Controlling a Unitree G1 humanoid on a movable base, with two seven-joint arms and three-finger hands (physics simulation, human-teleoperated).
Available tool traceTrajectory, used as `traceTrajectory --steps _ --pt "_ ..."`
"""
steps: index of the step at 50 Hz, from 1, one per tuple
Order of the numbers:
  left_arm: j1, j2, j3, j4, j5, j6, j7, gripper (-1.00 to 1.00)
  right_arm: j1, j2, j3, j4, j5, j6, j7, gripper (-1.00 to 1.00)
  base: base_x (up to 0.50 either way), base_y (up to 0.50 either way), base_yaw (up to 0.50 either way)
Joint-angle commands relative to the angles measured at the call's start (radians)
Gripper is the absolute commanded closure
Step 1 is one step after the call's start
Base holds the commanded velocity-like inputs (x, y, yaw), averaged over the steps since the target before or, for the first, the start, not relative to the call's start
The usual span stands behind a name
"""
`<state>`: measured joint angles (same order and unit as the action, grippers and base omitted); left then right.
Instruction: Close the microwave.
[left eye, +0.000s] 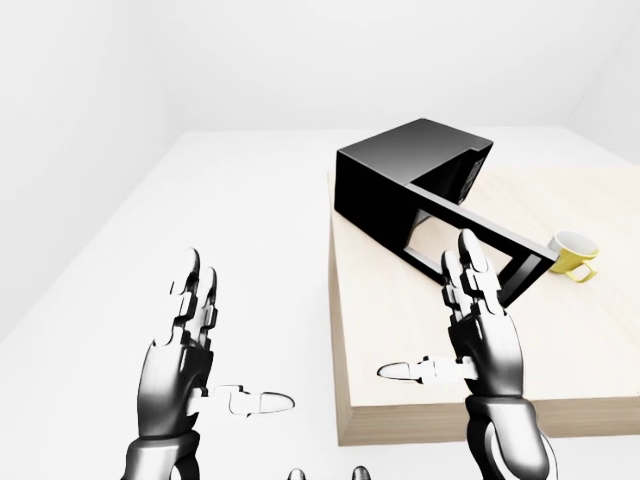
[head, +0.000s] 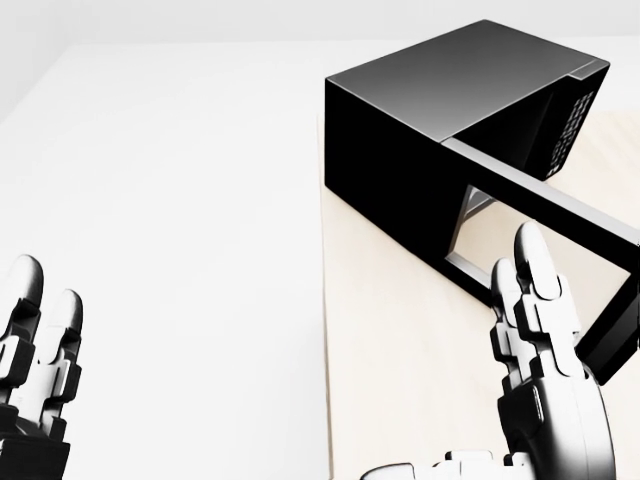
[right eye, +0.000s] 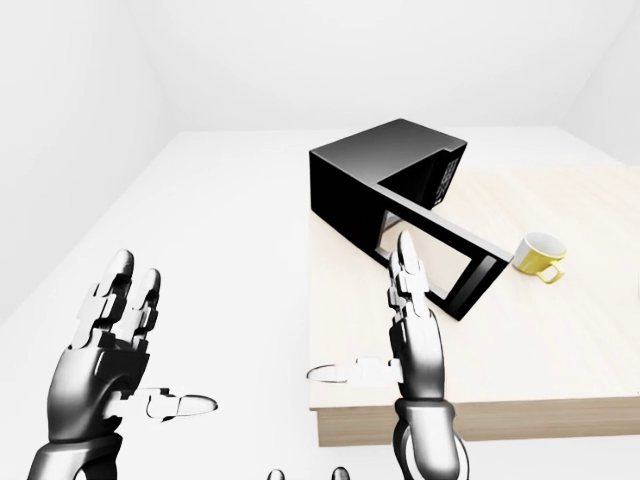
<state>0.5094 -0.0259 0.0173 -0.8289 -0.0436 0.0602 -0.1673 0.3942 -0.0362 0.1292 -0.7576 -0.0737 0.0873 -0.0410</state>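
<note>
Right hand (left eye: 480, 325) is wide open, holding nothing, near the open door (left eye: 478, 243) of the microwave (left eye: 410, 178) on the desk (left eye: 560, 340) — push flat against the door's outer face, slowly — until it shuts.

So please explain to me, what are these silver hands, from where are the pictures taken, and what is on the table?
These are simulator renders from three cameras on a humanoid robot's head, looking over its arms. The silver left robot hand and right robot hand are both open and hold nothing. On the pale wooden table stands a black box-shaped microwave, its windowed door swung open. A yellow cup sits to the right of the door.
</note>
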Motion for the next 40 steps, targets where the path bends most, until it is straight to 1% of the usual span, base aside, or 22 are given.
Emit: traceTrajectory --steps 1,12,13,14,15,18,23,27,34,40 --pt "-0.001 0.000 0.000 -0.002 0.000 -0.001 -0.002 -1.00 -0.001 -0.002 0.003 -0.003 0.000 0.000 -0.002 -1.00 0.50 0.07 0.00" --pt "0.001 -0.001 -0.002 -0.004 0.004 -0.002 0.001 -1.00 0.001 -0.002 0.002 -0.007 -0.002 0.000 -0.004 -1.00 0.50 0.08 0.00" --pt "0.010 -0.002 -0.005 0.001 -0.001 -0.020 -0.003 -1.00 0.003 0.000 -0.004 0.000 0.009 0.000 -0.004 -1.00 0.00 0.00 0.00" --pt "0.009 -0.002 -0.004 0.001 -0.003 -0.023 -0.001 -1.00 0.002 0.002 -0.004 0.001 0.006 0.000 -0.008 -1.00 0.00 0.00 0.00" --pt "0.006 -0.001 -0.003 0.001 -0.006 -0.019 -0.001 -1.00 0.000 0.002 -0.004 0.003 0.007 0.000 -0.007 -1.00 0.00 0.00 0.00" --pt "0.005 0.000 -0.004 0.003 -0.007 -0.018 -0.002 -1.00 0.002 0.001 0.000 0.005 0.004 0.000 -0.008 -1.00 0.00 0.00 0.00" --pt "0.005 0.001 -0.004 0.004 -0.008 -0.019 -0.001 -1.00 0.002 0.000 -0.001 0.003 0.006 0.000 -0.007 -1.00 0.00 0.00 0.00" --pt "0.007 0.003 -0.008 0.006 -0.004 -0.025 0.000 -1.00 0.001 0.000 -0.004 0.003 0.008 0.000 -0.005 -1.00 0.00 0.00 0.00" --pt "0.007 0.003 -0.007 0.007 -0.005 -0.025 0.000 -1.00 -0.004 0.002 -0.008 0.012 0.009 0.000 -0.004 -1.00 0.00 0.00 0.00" --pt "0.008 0.004 -0.008 0.010 -0.004 -0.030 0.000 -1.00 -0.052 0.011 -0.026 0.088 0.003 0.000 -0.007 -1.00 0.00 0.00 0.00"
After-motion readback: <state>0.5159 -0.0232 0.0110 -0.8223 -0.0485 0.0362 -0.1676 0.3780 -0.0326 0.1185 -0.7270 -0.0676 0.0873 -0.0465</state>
